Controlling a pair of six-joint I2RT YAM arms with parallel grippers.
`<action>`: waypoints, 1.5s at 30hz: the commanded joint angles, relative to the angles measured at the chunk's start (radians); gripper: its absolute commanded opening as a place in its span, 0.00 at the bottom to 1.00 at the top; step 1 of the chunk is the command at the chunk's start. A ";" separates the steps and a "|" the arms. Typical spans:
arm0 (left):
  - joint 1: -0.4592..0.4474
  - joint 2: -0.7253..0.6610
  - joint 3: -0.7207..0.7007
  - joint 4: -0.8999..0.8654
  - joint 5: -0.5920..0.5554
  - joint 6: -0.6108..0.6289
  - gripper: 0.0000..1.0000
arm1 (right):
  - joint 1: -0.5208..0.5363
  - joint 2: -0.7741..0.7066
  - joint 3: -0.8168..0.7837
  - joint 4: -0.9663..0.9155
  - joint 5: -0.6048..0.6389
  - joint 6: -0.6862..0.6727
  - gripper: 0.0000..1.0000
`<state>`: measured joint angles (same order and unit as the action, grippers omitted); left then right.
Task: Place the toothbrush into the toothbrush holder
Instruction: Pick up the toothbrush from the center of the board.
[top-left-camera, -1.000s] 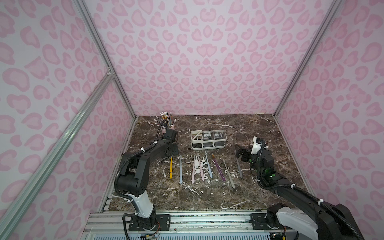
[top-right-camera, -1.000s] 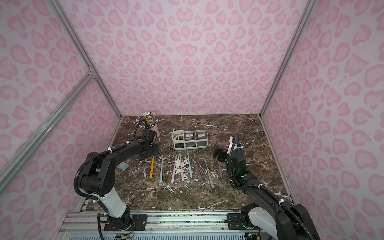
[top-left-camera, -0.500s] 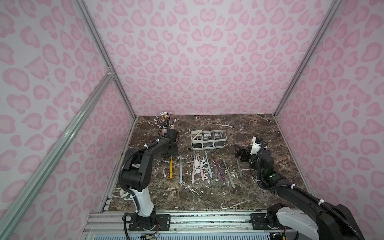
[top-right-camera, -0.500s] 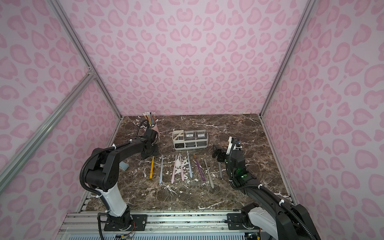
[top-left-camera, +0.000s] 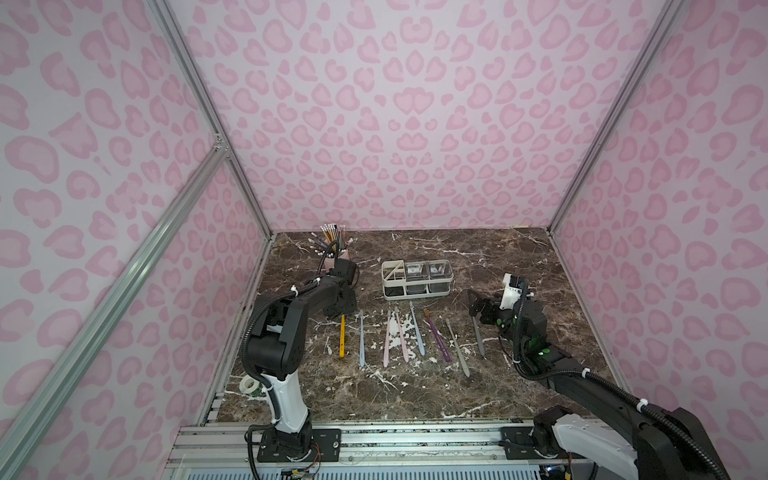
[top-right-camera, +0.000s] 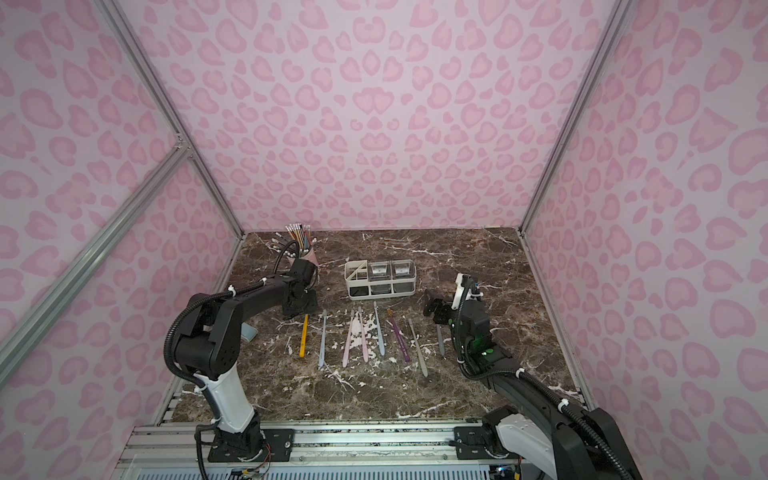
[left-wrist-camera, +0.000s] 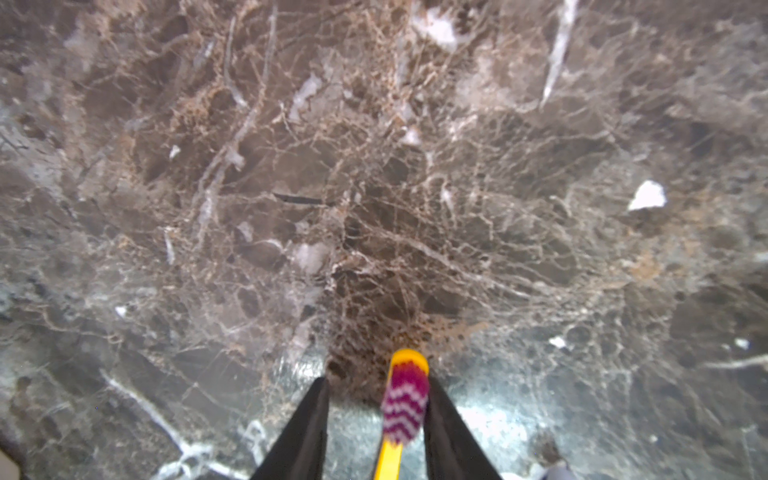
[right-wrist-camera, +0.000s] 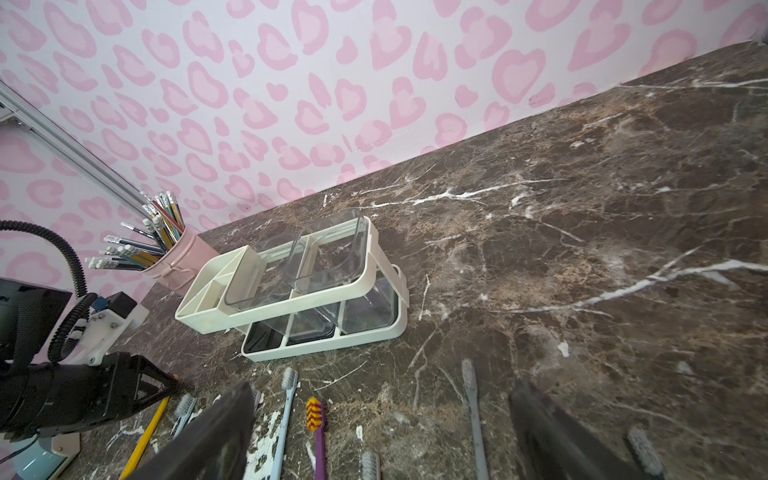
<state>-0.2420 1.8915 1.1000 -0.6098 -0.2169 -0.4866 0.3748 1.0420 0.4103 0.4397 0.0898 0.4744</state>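
Yellow toothbrush (top-left-camera: 341, 336) lengthwise front-to-back, head between left fingers (left-wrist-camera: 307, 428)

Right gripper (right-wrist-camera: 384, 395) spread wide, well above a row of brushes.

Its two dark fingers (right-wrist-camera: 216, 436) frame a blue brush (right-wrist-camera: 286, 409), a purple brush (right-wrist-camera: 318, 434) with yellow-striped bristles and a grey brush (right-wrist-camera: 471, 401), all lying flat on the marble table (right-wrist-camera: 602, 216) with heads toward the white holder (right-wrist-camera: 199, 311); nothing sits in the grip. The holder carries two clear cups, its slotted end toward a pink cup (right-wrist-camera: 183, 259) of pencils by the heart-print wall. Beside the row, the left gripper (right-wrist-camera: 168, 384) has its tips at the head end of a yellow brush (right-wrist-camera: 145, 436).
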 joint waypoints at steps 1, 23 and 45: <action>0.000 0.009 0.008 0.019 -0.008 0.001 0.37 | 0.002 0.001 -0.001 0.036 0.004 -0.002 0.98; 0.000 -0.012 0.009 0.005 -0.036 0.001 0.09 | 0.030 0.052 0.012 0.056 -0.030 -0.011 0.97; -0.033 -0.218 -0.014 -0.029 -0.044 -0.015 0.03 | 0.242 0.389 0.170 0.183 -0.504 -0.080 0.98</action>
<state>-0.2657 1.7065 1.0851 -0.6434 -0.2550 -0.4904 0.5880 1.3922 0.5453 0.5606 -0.2859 0.4065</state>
